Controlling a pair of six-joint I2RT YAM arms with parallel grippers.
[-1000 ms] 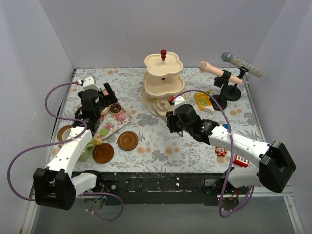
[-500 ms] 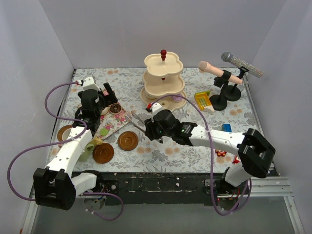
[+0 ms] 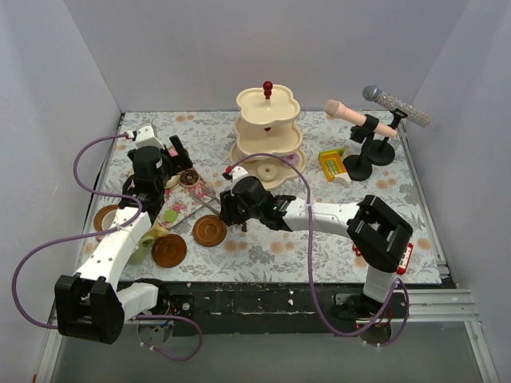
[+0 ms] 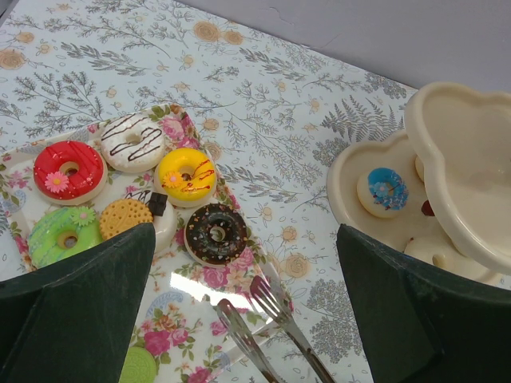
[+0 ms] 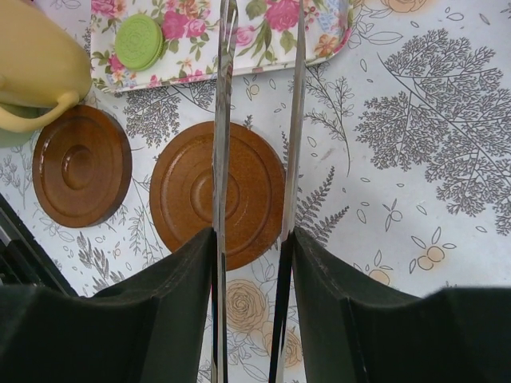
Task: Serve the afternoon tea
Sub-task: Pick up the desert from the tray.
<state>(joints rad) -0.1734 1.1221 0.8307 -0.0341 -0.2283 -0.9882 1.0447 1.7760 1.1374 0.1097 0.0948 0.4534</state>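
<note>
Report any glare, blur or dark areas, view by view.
Top external: even, soft light, the tiered stand sharp. Left wrist: a white glare patch on the floral tray; the left gripper is dark and soft-edged at both lower corners. Right wrist: the metal tongs gleam, the saucer is crisp, the right gripper is dark.

The top external camera sits high behind the arm bases, looking down and away over the whole table (image 3: 319, 247). The left wrist camera hangs nearer over the left side, tilted toward the far right, taking in the floral tray (image 4: 172, 307) and the three-tier stand (image 4: 447, 152). The right wrist camera looks almost straight down, close above a brown saucer (image 5: 239, 199), sharing that tray's edge and the metal tongs (image 5: 295, 120) with it.
</note>
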